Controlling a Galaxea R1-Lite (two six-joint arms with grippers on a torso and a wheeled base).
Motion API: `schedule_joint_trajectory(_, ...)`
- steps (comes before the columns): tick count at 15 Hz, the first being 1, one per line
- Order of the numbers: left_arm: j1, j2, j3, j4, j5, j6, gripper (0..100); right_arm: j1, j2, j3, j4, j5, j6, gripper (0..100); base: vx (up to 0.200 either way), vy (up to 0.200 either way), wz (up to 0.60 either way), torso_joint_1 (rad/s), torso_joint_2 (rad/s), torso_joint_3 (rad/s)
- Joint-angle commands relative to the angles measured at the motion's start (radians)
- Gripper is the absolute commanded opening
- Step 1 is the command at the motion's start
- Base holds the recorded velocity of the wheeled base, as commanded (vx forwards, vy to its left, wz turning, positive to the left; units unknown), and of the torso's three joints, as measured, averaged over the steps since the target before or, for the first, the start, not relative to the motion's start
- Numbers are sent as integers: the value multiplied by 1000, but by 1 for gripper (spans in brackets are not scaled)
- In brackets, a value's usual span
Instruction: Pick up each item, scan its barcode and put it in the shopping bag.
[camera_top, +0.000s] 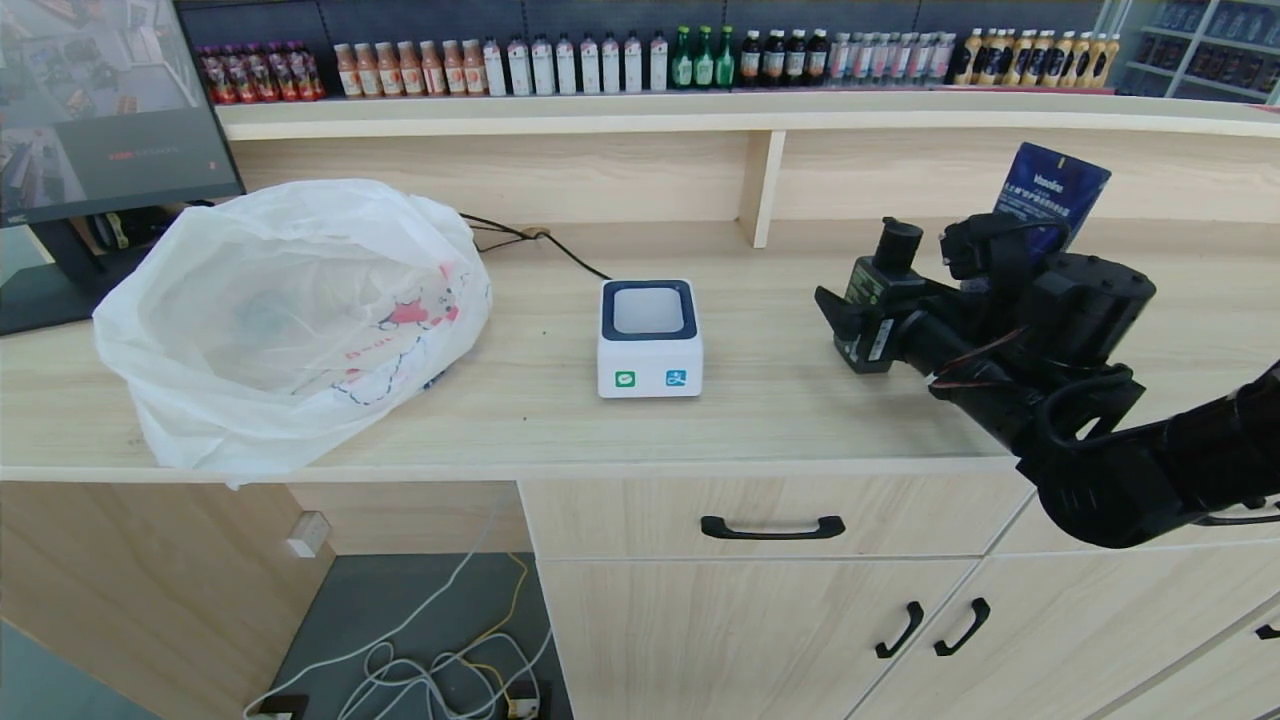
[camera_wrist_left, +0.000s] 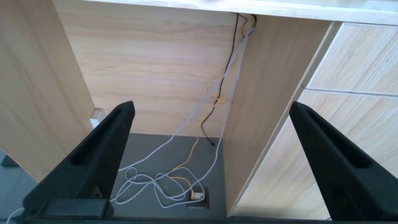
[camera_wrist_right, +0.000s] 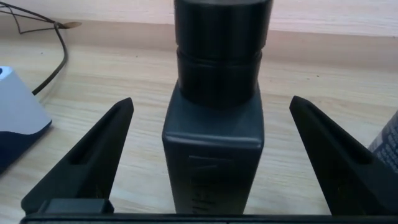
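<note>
This is looking like a shop checkout. Rows of drink bottles (camera_top: 640, 60) are standing well beyond the right jaws, and a barcode scanner (camera_top: 650, 338) and a shopping bag (camera_top: 290, 320) are sitting on the desk (camera_top: 760, 420) to their left.

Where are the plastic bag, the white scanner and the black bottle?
plastic bag (camera_top: 300, 420), head view, front wall.
white scanner (camera_top: 648, 310), head view, top window.
black bottle (camera_wrist_right: 214, 155), right wrist view, body below cap.

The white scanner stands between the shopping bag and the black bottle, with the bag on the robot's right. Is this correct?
Not quite: the shopping bag is on the robot's left, as the head view shows. The scanner does stand between it and the black bottle.
</note>
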Motion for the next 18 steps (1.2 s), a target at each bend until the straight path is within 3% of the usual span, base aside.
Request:
schedule_joint_trajectory(1,0,0,0,0,0,0,100,-8,9,1,-1,4,-1,100,0,0,0,0,0,0)
schedule_joint_trajectory(16,0,0,0,0,0,0,100,-48,61,-27,-30,4,-15,100,0,0,0,0,0,0)
schedule_joint_trajectory(17,0,0,0,0,0,0,100,-46,62,-27,-32,4,-15,0,0,0,0,0,0,0)
schedule_joint_trajectory(18,0,0,0,0,0,0,100,-43,62,-27,-33,4,-10,0,0,0,0,0,0,0)
